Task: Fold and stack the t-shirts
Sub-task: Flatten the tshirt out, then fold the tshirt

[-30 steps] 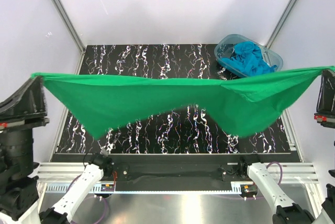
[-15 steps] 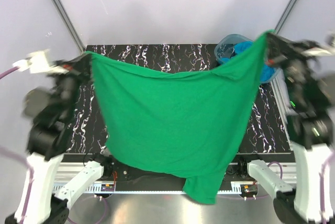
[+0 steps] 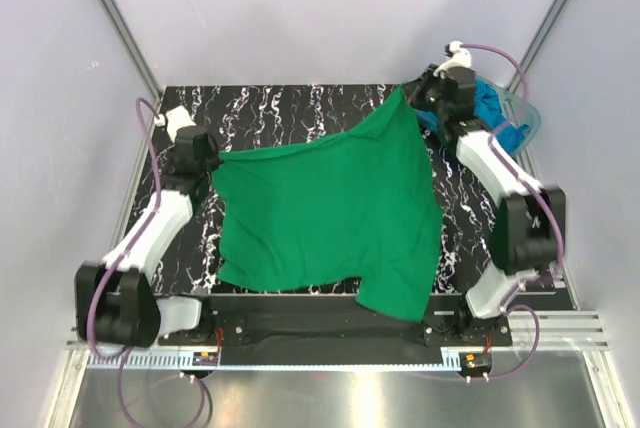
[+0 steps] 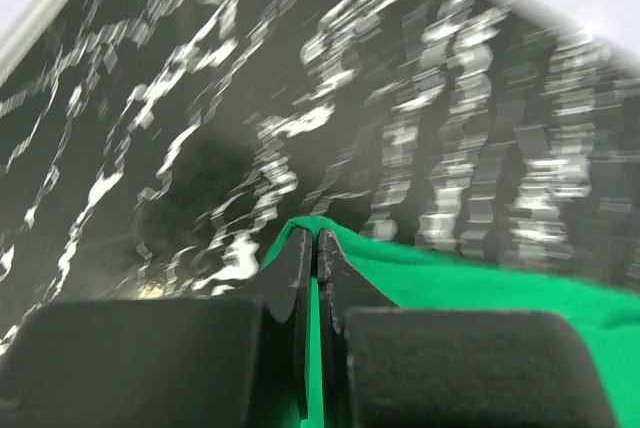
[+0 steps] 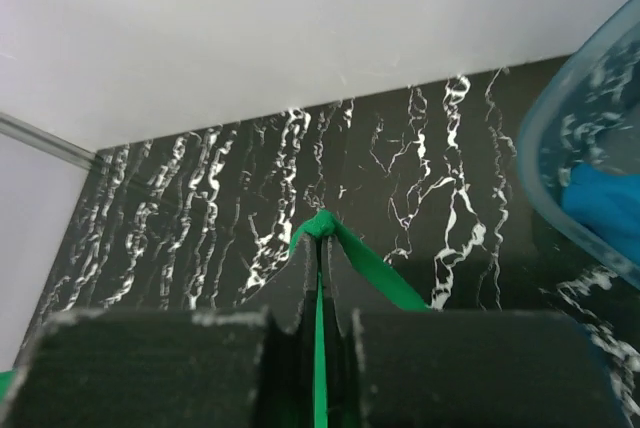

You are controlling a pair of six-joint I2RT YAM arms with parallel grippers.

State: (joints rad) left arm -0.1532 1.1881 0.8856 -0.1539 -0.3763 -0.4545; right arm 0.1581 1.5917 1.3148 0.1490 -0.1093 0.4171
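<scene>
The green t-shirt (image 3: pixel 330 213) is held spread above the middle of the black marbled table, its lower edge hanging over the near edge. My left gripper (image 3: pixel 207 157) is shut on its left corner at the table's left side; the wrist view shows green cloth (image 4: pixel 470 283) pinched between the closed jaws (image 4: pixel 317 238). My right gripper (image 3: pixel 415 98) is shut on its far right corner, and its wrist view shows the cloth (image 5: pixel 365 263) clamped at the tips (image 5: pixel 320 233). Turquoise-blue t-shirts (image 3: pixel 490 108) lie bunched in the tub behind the right arm.
The clear blue-tinted plastic tub (image 3: pixel 528 118) stands at the far right corner, its rim also in the right wrist view (image 5: pixel 560 118). Grey walls and metal frame posts enclose the table (image 3: pixel 270 108).
Both arms have swung down and inward from holding the green shirt stretched high in the air. The shirt now hangs lower above the table, still held at both corners.
</scene>
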